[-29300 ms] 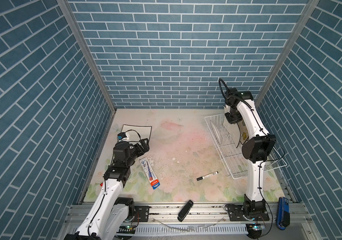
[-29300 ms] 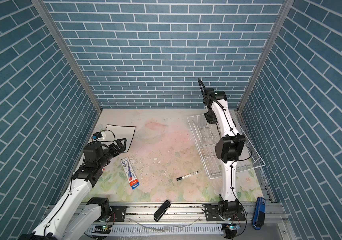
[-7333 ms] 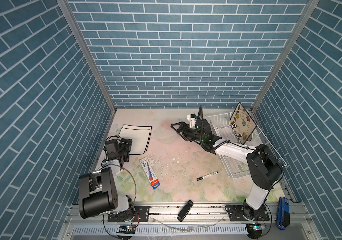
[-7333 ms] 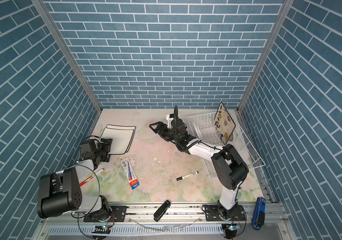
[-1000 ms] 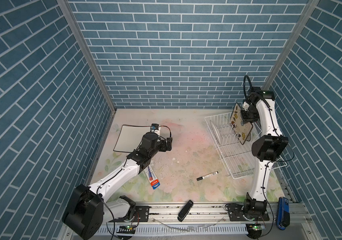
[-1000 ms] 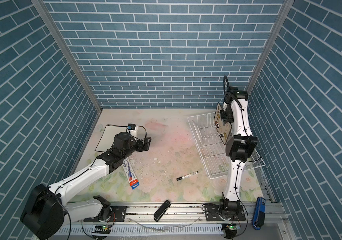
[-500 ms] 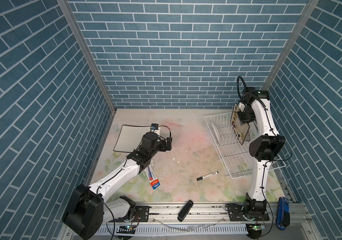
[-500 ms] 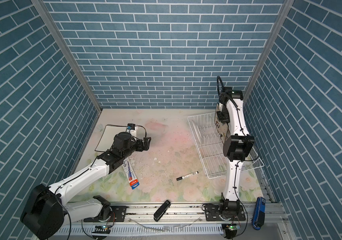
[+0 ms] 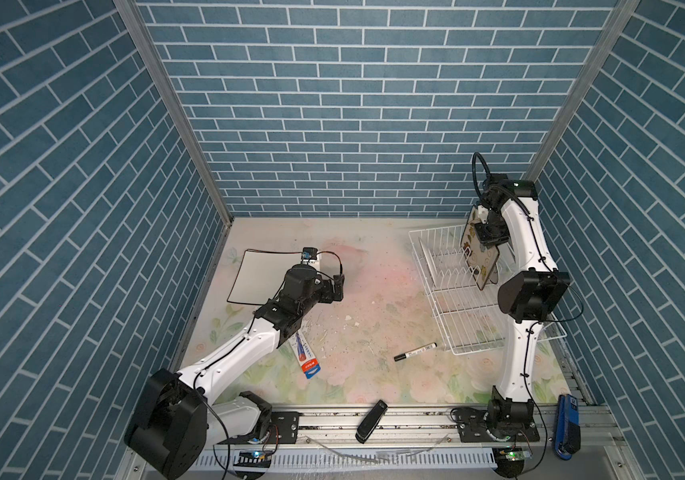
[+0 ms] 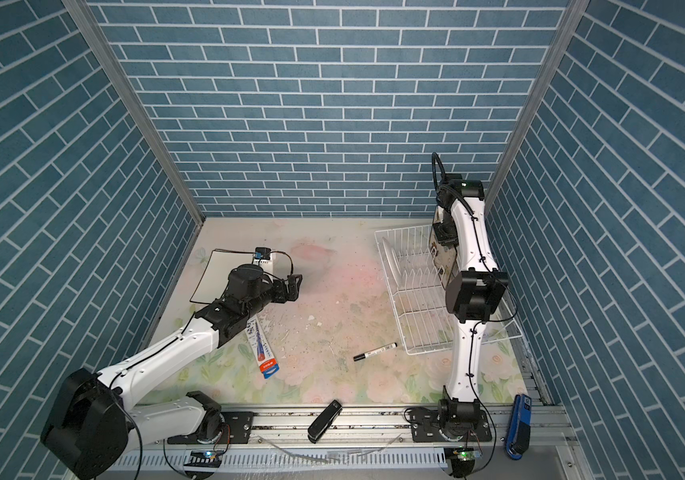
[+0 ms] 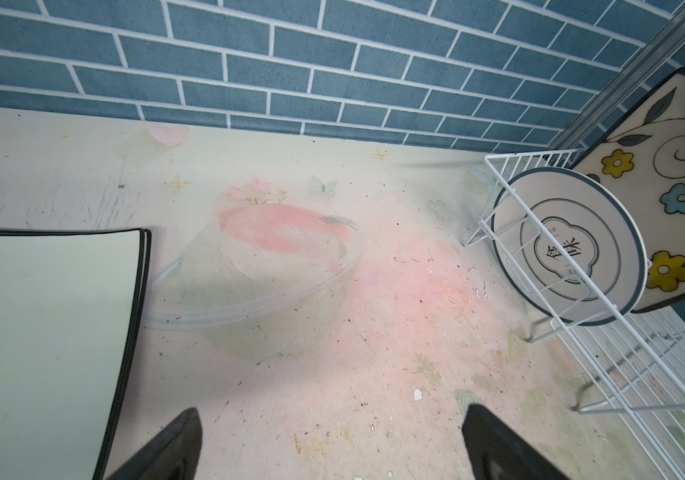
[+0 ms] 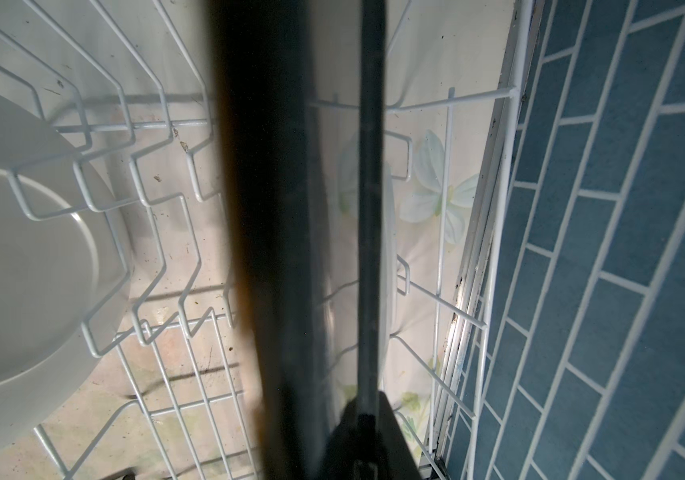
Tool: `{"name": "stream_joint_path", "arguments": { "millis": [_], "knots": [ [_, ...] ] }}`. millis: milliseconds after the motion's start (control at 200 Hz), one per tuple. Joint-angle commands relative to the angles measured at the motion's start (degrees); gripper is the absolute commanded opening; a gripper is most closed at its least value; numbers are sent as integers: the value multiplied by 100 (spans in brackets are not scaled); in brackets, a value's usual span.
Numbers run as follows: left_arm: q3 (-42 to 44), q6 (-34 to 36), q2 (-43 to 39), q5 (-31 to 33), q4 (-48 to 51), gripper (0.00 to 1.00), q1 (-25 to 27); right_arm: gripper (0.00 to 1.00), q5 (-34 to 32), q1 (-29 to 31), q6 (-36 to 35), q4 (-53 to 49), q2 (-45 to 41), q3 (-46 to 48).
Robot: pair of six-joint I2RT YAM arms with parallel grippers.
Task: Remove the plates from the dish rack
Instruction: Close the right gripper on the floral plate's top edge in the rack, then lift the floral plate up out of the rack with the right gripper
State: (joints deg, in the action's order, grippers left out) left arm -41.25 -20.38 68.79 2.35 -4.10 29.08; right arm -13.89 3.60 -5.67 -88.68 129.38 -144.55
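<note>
I grip the cream square flowered plate (image 9: 477,262) with right gripper (image 9: 487,239) at the white wire dish rack (image 9: 453,300) (left gripper (image 11: 332,415) gapes).

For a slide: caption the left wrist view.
Open left gripper above table; square plate lies flat, round plate stands in dish rack.

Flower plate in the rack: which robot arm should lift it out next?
Right. The right gripper is at the top edge of the flower plate in the dish rack; the left gripper hangs open across the table, by the white square plate.
</note>
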Motion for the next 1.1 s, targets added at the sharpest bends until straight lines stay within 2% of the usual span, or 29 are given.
{"name": "stream_joint_path", "arguments": {
  "millis": [0,270,1095],
  "knots": [
    [-32,-40,-78,37,76,100,35,0,-421,53,248,-96,-336,-67],
    [-57,-54,-82,29,137,100,28,0,-761,163,233,-35,-336,22],
    [-50,-119,-243,64,235,100,28,0,-1138,387,206,169,-893,127]
  ]
}}
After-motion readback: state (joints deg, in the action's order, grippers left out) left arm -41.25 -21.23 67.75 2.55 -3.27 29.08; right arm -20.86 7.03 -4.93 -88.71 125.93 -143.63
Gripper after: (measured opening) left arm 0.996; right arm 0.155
